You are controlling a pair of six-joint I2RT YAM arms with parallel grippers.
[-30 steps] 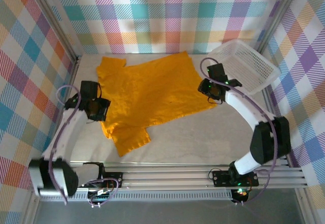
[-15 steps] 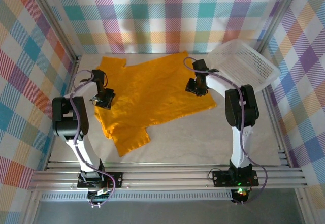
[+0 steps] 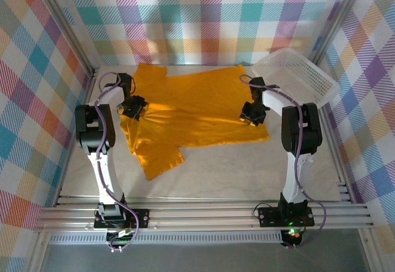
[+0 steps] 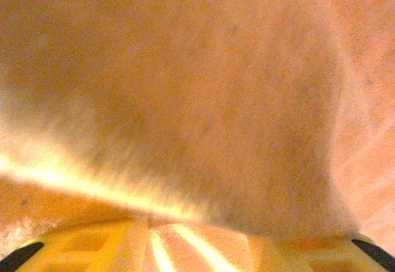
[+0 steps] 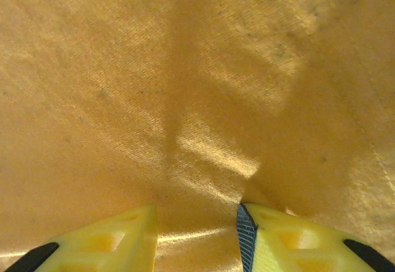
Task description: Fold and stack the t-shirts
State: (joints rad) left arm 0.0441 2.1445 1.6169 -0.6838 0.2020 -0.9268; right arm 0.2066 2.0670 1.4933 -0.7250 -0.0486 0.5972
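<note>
Pinching t-shirt w/ R gripper; L gripper buried in cloth, grip unclear.

Matt, soft woven cotton t-shirt

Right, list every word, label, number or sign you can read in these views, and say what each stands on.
None can be read.
The plain orange-yellow cotton t-shirt bears no print, the white plastic mesh basket carries no label, and the checked fabric walls have pattern but no lettering.
</note>
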